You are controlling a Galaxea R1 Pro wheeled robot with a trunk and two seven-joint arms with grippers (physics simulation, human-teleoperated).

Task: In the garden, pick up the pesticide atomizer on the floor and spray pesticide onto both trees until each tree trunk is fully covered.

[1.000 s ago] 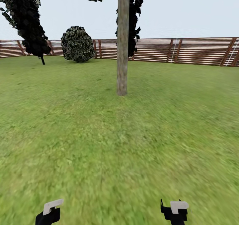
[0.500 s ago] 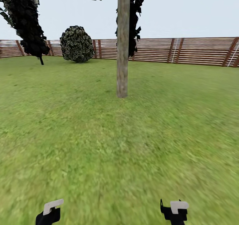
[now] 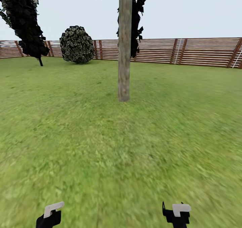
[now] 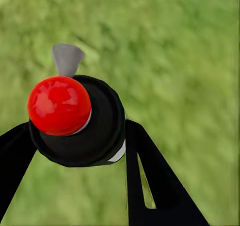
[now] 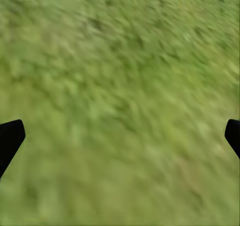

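Green, mottled grass floor (image 3: 101,147) spreads out ahead of us, bounded at its far edge by a brown horizontal-slat wooden fence (image 3: 201,51) running the full width under a pale sky. Straight ahead, about midway between us and that fence, stands a thick pale grey-brown tree trunk (image 3: 124,46), upright, with grey-green leaf patches at its top. A black-foliaged conifer (image 3: 25,23) rises near the far left corner of the lawn, and a round leafy bush (image 3: 77,45) sits just in front of the fence between the conifer and the trunk; another dark conifer (image 3: 136,19) shows behind the trunk. Open grass lies on every side of the trunk, and the stretch between us and it is unbroken lawn.

Our left hand (image 4: 80,176) is clamped around the pesticide atomizer (image 4: 75,118), a black round-bodied sprayer with a glossy red ball on top and a grey nozzle; its black fingers (image 4: 150,181) press against the body on either side, above the grass. Our right hand (image 5: 120,136) is spread wide, its two black fingertips (image 5: 10,138) at opposite sides with grass between them. In the head view both hands sit low at the near edge, left (image 3: 50,216) and right (image 3: 176,214).
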